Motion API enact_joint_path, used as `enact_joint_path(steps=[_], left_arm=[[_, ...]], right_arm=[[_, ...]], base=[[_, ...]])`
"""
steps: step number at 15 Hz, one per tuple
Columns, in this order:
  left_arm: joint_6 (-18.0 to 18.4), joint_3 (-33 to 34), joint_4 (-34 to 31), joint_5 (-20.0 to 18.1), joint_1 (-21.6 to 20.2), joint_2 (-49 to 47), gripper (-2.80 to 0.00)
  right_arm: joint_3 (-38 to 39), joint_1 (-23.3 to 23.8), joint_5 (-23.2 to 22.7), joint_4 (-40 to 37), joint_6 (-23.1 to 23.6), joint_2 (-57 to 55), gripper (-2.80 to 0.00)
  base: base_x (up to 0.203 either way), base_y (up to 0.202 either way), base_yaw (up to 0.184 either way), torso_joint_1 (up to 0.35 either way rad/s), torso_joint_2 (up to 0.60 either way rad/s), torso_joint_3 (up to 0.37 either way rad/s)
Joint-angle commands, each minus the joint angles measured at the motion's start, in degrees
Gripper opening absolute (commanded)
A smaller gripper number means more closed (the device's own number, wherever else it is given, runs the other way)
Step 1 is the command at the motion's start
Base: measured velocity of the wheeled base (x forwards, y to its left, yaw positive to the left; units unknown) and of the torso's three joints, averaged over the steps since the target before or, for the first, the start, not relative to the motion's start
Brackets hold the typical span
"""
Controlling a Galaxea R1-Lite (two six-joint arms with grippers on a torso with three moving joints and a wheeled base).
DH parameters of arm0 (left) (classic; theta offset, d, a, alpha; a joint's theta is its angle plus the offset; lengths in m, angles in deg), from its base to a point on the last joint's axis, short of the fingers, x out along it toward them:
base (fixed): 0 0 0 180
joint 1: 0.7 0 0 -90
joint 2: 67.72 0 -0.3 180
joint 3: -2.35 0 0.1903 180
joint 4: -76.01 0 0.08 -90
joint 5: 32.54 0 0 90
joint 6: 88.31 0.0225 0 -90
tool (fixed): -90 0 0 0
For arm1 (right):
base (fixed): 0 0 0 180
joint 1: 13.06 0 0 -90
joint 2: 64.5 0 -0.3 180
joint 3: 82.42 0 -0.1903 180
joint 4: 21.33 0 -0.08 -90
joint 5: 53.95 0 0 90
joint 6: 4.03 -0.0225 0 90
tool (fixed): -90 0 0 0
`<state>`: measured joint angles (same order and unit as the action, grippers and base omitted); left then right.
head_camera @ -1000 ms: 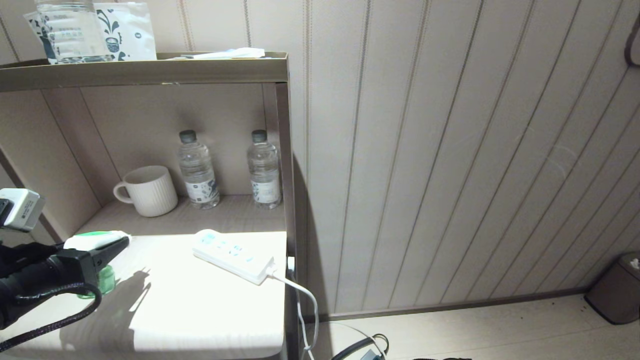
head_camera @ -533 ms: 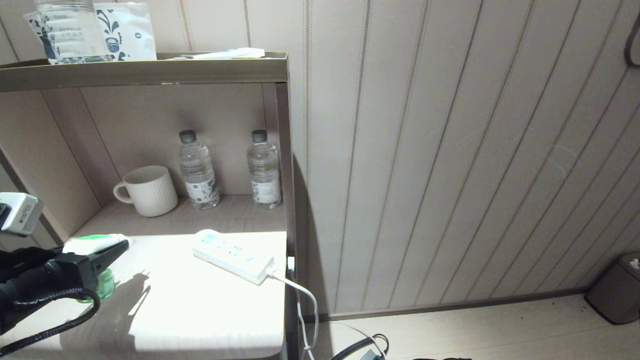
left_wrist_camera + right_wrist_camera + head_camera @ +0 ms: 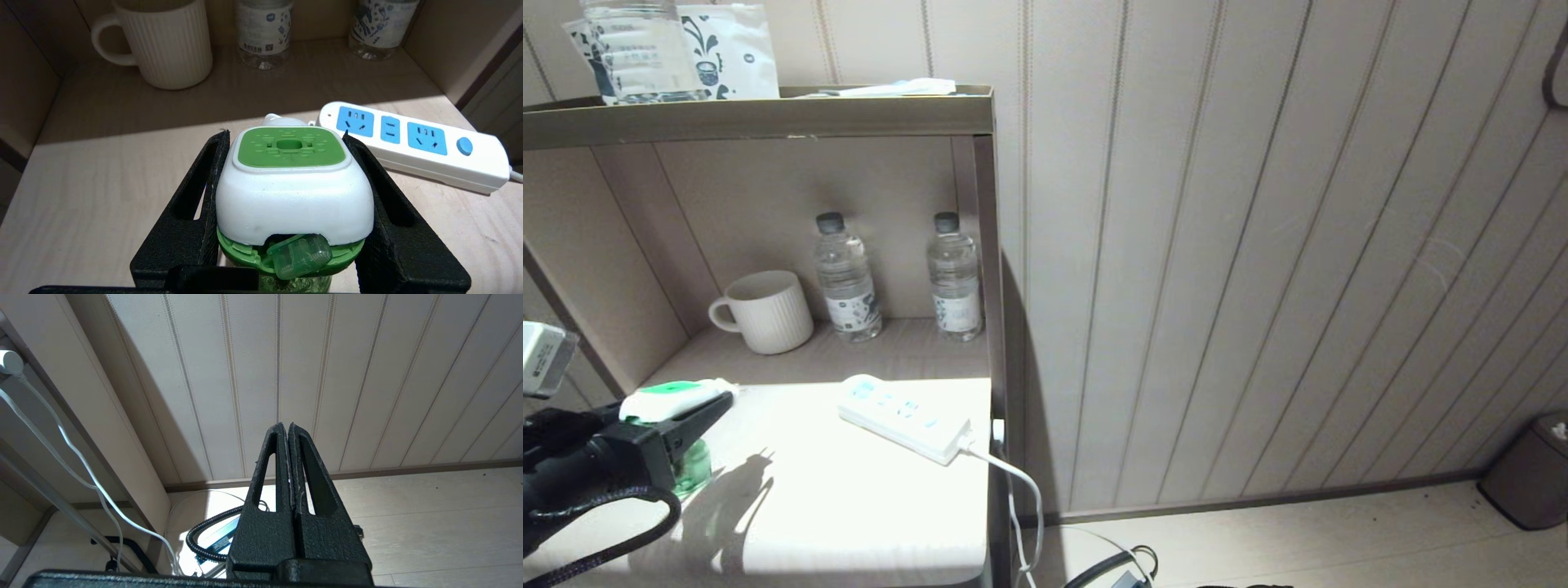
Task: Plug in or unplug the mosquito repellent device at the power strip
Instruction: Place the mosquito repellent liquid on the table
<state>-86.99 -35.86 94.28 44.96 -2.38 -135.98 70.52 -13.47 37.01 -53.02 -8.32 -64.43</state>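
Your left end effector (image 3: 288,204) is clamping the mosquito repellent device (image 3: 292,183) by its white head, fingers half-spread. It's at the lower left of the head frame, away from the power strip (image 3: 905,416) mid-counter (image 3: 849,506), so unplugging looks done. Right end effector (image 3: 288,433) is sitting pinched closed, parked.

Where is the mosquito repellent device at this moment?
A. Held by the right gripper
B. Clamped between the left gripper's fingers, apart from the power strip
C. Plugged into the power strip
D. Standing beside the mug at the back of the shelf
B: the left gripper grips the white head of the mosquito repellent device, and the sockets of the power strip are all bare.
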Motion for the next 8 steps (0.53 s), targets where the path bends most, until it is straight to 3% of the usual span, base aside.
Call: enact_joint_path(steps=[1, 4, 6, 8], left_arm=[[-0.02, 0.75, 2.27, 0.01, -0.02, 0.49, -2.8], [-0.08, 0.39, 6.06, 0.54, -0.12, -3.78, -2.8], [-0.17, 0.71, 12.22, 1.91, -0.14, -9.64, -2.8], [-0.43, 2.81, 22.38, 3.31, -0.16, -16.64, -2.8]], right_arm=[[0.0, -0.02, 0.0, -0.04, -0.02, -0.07, -2.8], [0.0, -0.02, 0.0, -0.04, -0.02, -0.07, -2.8], [0.0, -0.02, 0.0, -0.04, -0.02, -0.07, -2.8], [0.0, -0.02, 0.0, -0.07, -0.02, -0.07, -2.8]], base=[[0.0, 0.0, 0.0, 0.0, 0.0, 0.0], [0.0, 0.0, 0.0, 0.0, 0.0, 0.0], [0.0, 0.0, 0.0, 0.0, 0.0, 0.0], [0.0, 0.0, 0.0, 0.0, 0.0, 0.0]])
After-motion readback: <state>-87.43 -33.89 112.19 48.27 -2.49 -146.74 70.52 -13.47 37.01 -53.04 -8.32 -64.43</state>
